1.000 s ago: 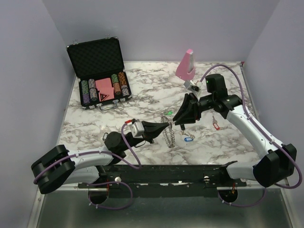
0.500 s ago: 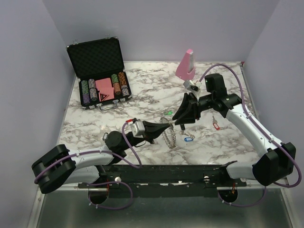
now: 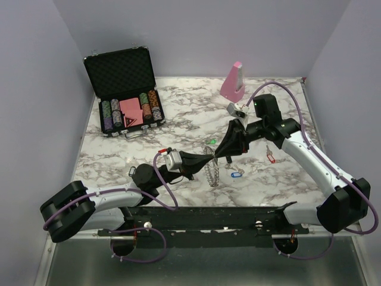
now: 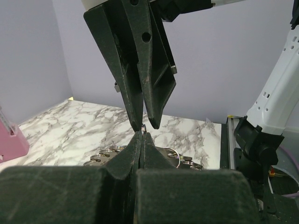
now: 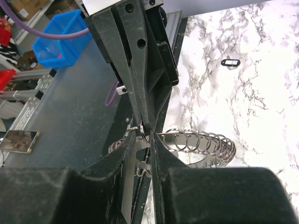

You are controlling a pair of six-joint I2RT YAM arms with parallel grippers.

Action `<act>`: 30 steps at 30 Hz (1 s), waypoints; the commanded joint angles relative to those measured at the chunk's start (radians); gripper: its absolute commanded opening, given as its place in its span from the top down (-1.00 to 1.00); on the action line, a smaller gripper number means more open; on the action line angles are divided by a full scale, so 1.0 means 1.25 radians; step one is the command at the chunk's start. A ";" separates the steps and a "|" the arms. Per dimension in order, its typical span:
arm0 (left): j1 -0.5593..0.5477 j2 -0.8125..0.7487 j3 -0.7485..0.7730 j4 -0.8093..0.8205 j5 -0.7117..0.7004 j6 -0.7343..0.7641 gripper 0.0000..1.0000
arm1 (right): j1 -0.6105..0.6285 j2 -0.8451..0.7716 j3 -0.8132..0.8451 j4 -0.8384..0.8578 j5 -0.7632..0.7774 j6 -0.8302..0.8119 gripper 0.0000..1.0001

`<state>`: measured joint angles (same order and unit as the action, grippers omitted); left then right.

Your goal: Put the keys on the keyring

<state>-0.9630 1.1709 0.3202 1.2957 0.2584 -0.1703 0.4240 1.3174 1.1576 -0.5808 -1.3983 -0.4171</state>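
Keyring (image 3: 211, 171) off the table (image 3: 178, 125), centre-near, hanging edge-on below its pinch point. Grey metal, coil-like, rim lined with many small loops. Bottom hangs well clear of the marble.

Pinched at one top loop by left gripper (image 4: 141, 134), fingers fully closed on it, tips pointing up toward the other arm.

Meeting it tip to tip: right gripper (image 5: 142, 140), fingers only narrowly parted, with no key between them, only a small loop of the keyring at the tips. Still closing.

Keys lying loose on the marble:
- green tag (image 3: 211, 142) just behind the grippers
- blue tag (image 3: 234, 175) just right of the keyring
- red tag (image 3: 271, 158) under the right forearm
- black tag (image 5: 230, 62) further off

Step in hand, judged: handing the keyring from the left gripper to the right. No keys visibly on yet.

Next move likely calls for:
- right gripper closing on the keyring's loop
- left gripper then opening to let go of the keyring
- left arm holding rigid until then

Risks: keyring slipping out, loop springing free.

Further out, not involved: open poker chip case (image 3: 119, 71) back left, pink wedge block (image 3: 233, 81) at the back.
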 commanded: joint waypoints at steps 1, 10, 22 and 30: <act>0.002 -0.002 0.033 0.074 -0.012 -0.013 1.00 | 0.012 -0.001 -0.006 -0.038 0.028 -0.041 0.51; 0.003 0.002 0.030 0.077 -0.025 -0.028 1.00 | 0.019 -0.001 0.003 -0.065 0.044 -0.081 0.63; 0.002 0.008 0.029 0.084 -0.025 -0.055 0.96 | 0.023 0.004 0.047 -0.153 0.053 -0.174 0.99; 0.010 -0.100 0.004 -0.068 0.003 -0.018 0.06 | 0.023 0.014 0.096 -0.263 0.114 -0.268 0.99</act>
<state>-0.9619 1.1461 0.3237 1.2861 0.2436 -0.2260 0.4461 1.3186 1.2324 -0.8078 -1.3064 -0.6739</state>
